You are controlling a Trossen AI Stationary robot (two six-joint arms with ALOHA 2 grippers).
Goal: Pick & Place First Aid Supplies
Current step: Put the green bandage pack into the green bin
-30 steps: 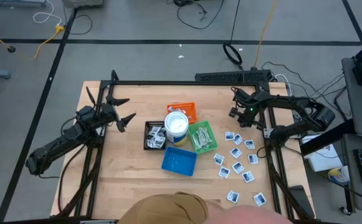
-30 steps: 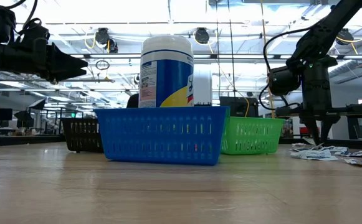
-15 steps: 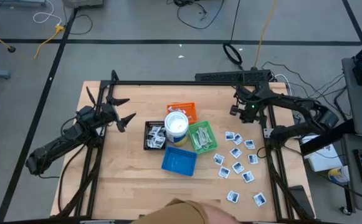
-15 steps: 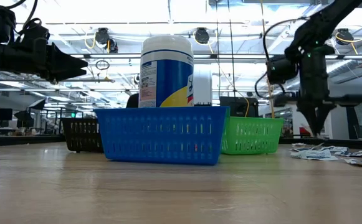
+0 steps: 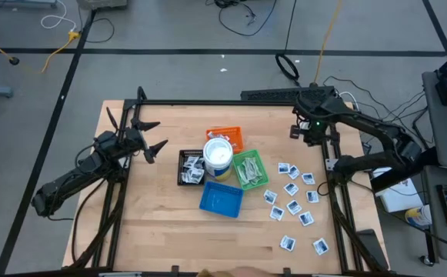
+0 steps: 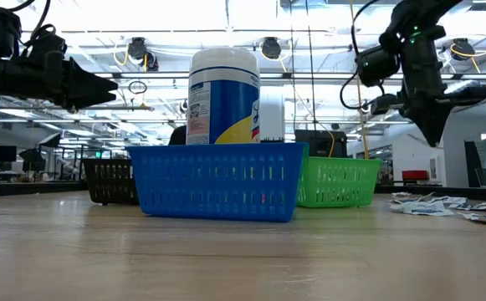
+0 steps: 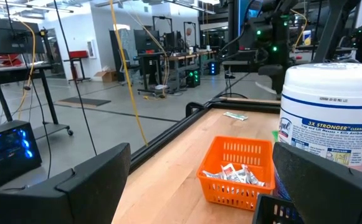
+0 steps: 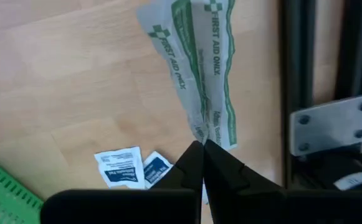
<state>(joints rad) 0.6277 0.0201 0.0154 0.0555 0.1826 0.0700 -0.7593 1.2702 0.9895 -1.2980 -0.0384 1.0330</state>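
My right gripper (image 8: 202,146) is shut on a pale grey-white wrapped strip with green print (image 8: 199,68). It hangs high above the table's far right part (image 5: 308,132), fingers pointing down (image 6: 433,138). Several white square packets with blue print (image 5: 294,191) lie flat on the table's right side, two of them below the gripper (image 8: 119,167). My left gripper (image 5: 159,136) waits open and level at the table's left, clear of everything. My right gripper pinches the strip's near end (image 8: 207,135) between its two fingertips, from above with the fingers pointing down. From the fingertips the strip runs away crumpled and slightly twisted. I cannot tell whether its other end is clear of the table.
At mid-table a white tub with a blue band (image 5: 218,156) stands among an orange tray (image 5: 231,136), a black tray (image 5: 183,175), a green tray (image 5: 257,163) and a blue tray (image 5: 221,198). The black frame rail (image 8: 308,68) runs close beside the right gripper. Another pale strip (image 7: 233,116) lies beyond the orange tray.
My right gripper has risen from the table top at the far end of the packets to well above it, staying shut and rolling a little about its own line. A person at the table's near edge has drawn back almost out of the high view.
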